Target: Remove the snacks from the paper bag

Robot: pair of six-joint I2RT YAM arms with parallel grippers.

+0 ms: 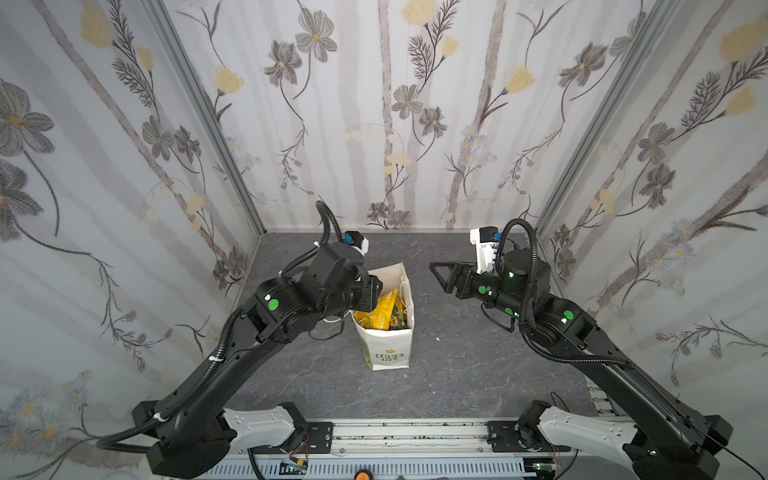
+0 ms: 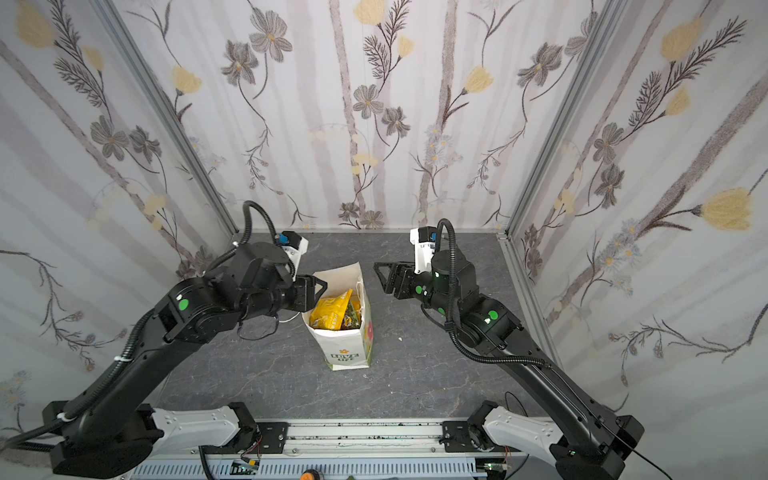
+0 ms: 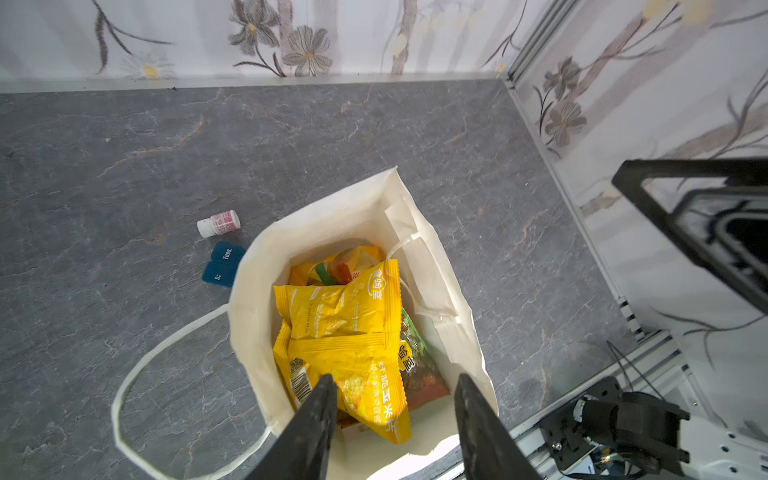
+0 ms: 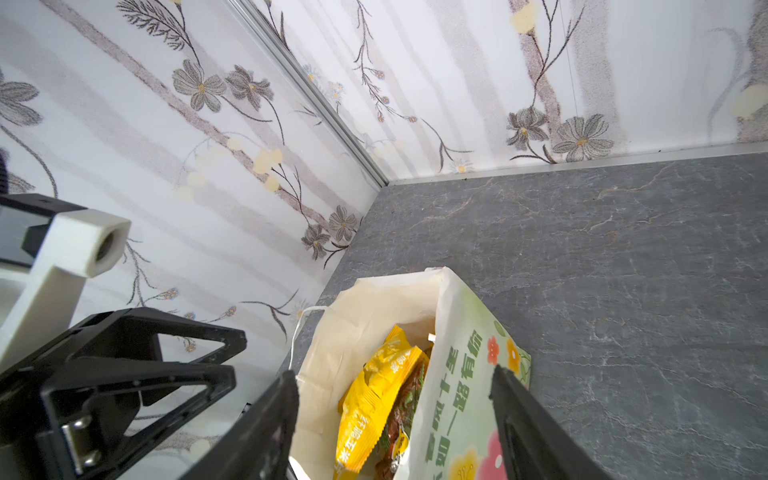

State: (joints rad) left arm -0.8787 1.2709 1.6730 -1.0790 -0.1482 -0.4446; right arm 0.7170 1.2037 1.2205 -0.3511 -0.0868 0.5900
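The counter [image 1: 457, 374] is a dark grey slab with pale and rusty veins, like stone. A white paper bag [image 1: 390, 353] stands upright on it near the middle, its mouth open. One cord handle [image 3: 137, 374] sticks out from the bag in a loop, above the surface. Just beside the bag lie a small pink-and-white bottle [image 3: 219, 223], on its side, and a dark blue case [image 3: 223, 264], close together but apart. A tiny white fleck [image 1: 437, 338] lies to the bag's right.

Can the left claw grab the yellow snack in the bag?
Probably yes: the left gripper hangs open over the open paper bag, and the yellow packet lies on top, uncovered.
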